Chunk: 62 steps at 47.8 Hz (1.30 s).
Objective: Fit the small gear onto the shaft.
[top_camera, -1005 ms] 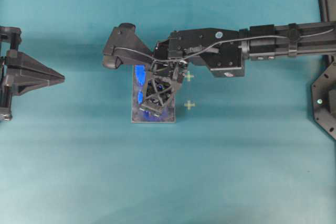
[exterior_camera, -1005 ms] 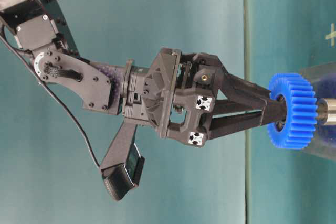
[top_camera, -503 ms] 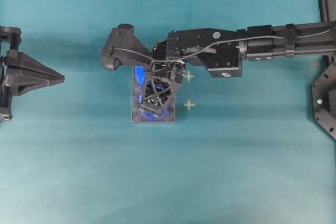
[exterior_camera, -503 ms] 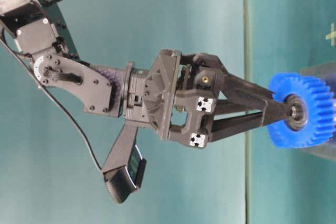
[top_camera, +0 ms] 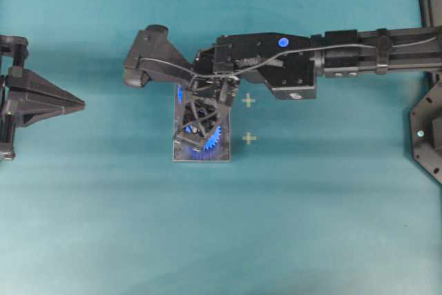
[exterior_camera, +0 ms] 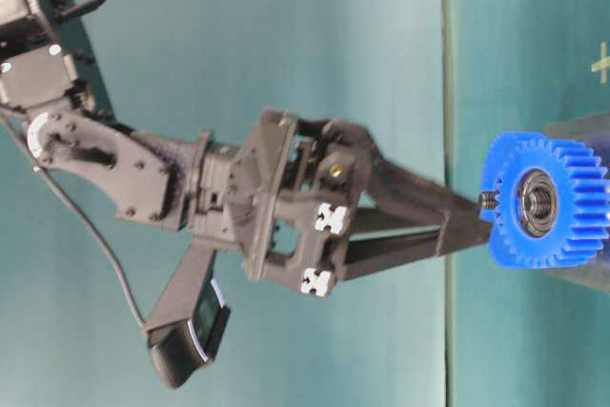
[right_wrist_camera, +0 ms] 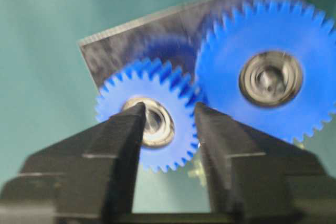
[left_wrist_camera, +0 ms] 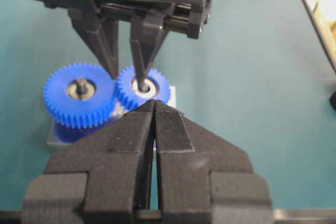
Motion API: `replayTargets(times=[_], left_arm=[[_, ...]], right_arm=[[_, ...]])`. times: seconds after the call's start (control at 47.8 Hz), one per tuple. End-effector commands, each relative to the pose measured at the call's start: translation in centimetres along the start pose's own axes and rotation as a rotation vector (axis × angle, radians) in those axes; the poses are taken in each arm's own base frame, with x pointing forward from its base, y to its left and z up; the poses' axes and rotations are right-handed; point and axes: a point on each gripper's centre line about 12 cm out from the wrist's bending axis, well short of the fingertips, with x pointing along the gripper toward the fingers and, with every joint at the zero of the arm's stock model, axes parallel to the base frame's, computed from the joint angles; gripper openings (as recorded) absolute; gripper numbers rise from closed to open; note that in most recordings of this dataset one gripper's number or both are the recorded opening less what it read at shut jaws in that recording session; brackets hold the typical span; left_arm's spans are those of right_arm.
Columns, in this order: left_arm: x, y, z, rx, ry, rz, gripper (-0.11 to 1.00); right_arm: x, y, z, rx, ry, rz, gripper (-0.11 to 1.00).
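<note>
We can see only part of the shaft: the small gear's [right_wrist_camera: 149,114] hub and the right gripper's [right_wrist_camera: 169,121] fingertips cover the rest. The right wrist view is motion-blurred; the larger gear [right_wrist_camera: 270,72] is cut by its right edge. In the overhead view the right gripper hides most of the plate [top_camera: 222,154]. The table-level view shows the small gear's teeth near its right edge.

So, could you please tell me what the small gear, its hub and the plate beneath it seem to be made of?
The small gear looks like moulded plastic: uniform bright blue, matte, crisp even teeth. Its hub appears to be metal, probably a bearing: shiny silver ring with darker rings inside. The plate looks like grey metal with a dull brushed sheen that faintly reflects the blue, though the picture is blurred.
</note>
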Motion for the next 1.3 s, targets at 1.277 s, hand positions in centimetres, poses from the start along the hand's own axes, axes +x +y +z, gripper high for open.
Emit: replayTargets(times=[1.277], left_arm=[[0.0,-0.1,1.2,0.003,-0.034,-0.004,0.00]], right_arm=[[-2.3,0.5,-0.7,0.044,0.011,-0.032,0.01]])
